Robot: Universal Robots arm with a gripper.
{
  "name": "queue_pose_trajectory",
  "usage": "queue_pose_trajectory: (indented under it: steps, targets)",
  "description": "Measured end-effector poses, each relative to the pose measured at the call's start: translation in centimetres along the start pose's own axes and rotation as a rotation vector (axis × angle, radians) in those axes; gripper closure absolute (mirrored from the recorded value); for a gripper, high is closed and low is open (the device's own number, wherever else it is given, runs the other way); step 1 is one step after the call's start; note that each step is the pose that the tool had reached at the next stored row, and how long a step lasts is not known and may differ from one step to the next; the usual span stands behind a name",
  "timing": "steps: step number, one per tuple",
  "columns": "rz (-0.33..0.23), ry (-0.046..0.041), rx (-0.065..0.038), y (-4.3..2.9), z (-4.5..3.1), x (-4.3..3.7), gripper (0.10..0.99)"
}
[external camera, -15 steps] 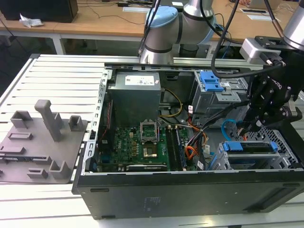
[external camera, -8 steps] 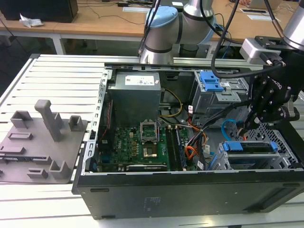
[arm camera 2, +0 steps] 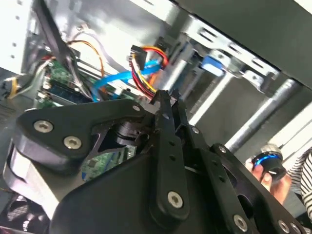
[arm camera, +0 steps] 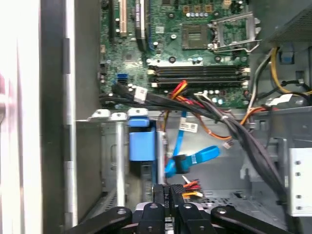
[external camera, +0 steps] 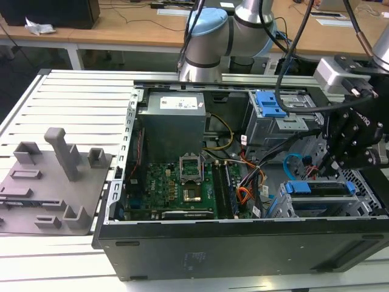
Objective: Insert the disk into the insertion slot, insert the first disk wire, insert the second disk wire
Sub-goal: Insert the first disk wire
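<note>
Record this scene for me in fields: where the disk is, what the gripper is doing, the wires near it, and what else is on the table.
disk: the disk, in its blue carrier, sits in the insertion slot
gripper: the gripper is inside the computer case, fingers together
nearest to gripper: red-yellow-black wire bundle at the tips; whether it is gripped is unclear
blue wire: blue wire runs beside the disk; plugged or not, unclear
table: grey fixture plate, on the exterior view's left of the case
</note>
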State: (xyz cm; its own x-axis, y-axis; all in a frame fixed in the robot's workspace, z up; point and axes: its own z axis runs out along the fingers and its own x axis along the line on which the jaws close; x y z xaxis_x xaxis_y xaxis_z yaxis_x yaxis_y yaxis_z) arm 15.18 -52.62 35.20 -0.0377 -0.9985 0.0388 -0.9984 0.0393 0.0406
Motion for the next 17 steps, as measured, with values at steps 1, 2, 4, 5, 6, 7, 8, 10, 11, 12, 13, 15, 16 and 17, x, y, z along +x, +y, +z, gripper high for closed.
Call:
queue_pose_trajectory:
  steps: [1, 2, 4, 5, 6, 7, 8, 10, 11, 12, 13, 15, 16, 17]
  targets:
    - [0.0, -0.0001, 0.0, -0.06, 0.07, 0.38, 0.914]
    - [0.0, 0.0, 0.0, -0.19, 0.2, 0.54, 0.914]
    - [0.0, -0.0005, 0.0, -0.4, 0.38, 0.58, 0.914]
    - [0.0, -0.0003, 0.0, -0.55, 0.47, 0.59, 0.914]
    - [0.0, -0.0004, 0.0, -0.66, 0.53, 0.58, 0.914]
    - [0.0, -0.0007, 0.0, -0.85, 0.62, 0.57, 0.914]
    - [0.0, -0.0009, 0.0, -0.95, 0.66, 0.56, 0.914]
    - [0.0, -0.0012, 0.0, -1.11, 0.74, 0.55, 0.914]
    - [0.0, -0.0013, 0.0, -1.2, 0.78, 0.55, 0.914]
    - [0.0, -0.0014, 0.0, -1.27, 0.82, 0.55, 0.914]
    - [0.0, -0.0014, 0.0, -1.31, 0.85, 0.55, 0.914]
    - [0.0, -0.0018, -0.001, -1.42, 0.99, 0.54, 0.914]
    - [0.0, -0.0017, -0.001, -1.46, 1.04, 0.54, 0.914]
    - [0.0, -0.0017, 0.0, -1.5, 1.11, 0.54, 0.914]
